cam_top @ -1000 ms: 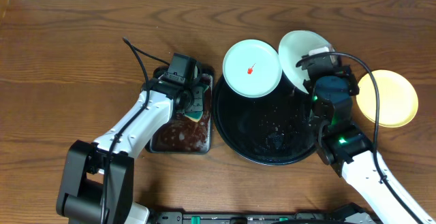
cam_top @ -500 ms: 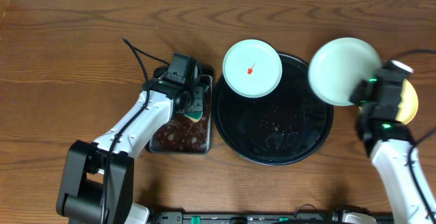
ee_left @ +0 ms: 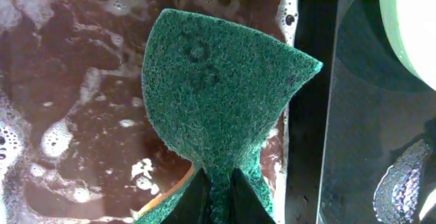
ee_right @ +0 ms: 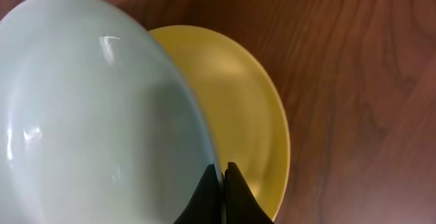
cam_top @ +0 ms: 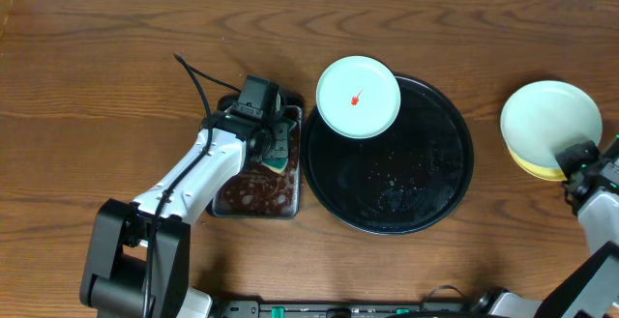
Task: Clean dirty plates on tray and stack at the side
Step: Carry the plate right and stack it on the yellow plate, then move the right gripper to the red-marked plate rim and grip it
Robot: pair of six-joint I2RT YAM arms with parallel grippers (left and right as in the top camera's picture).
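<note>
Closest in, at the left gripper point(ee_left: 216, 193): pinched tight on the middle of a green sponge point(ee_left: 218, 94), fanned out wide beyond the fingertips. Just past and under the sponge, a metal pan point(cam_top: 259, 214) of brown foamy liquid point(ee_left: 75, 115). Right beside the pan, the black tray point(cam_top: 387, 168), wet and flecked with droplets. Farther on, at the tray's upper-left rim, one pale blue-green plate point(cam_top: 358, 97) with a red speck at centre, overhanging the rim a little.

Over on the other side, at the right gripper point(ee_right: 221, 183): squeezed onto the rim of a second blue-green plate point(ee_right: 102, 115), glossy and free of specks, held over the pale yellow plate point(ee_right: 248, 108) and covering most of it from overhead. Cannot tell whether touching it or just above. Both well apart from the tray, off to its right on the wooden table point(ee_right: 361, 81).
</note>
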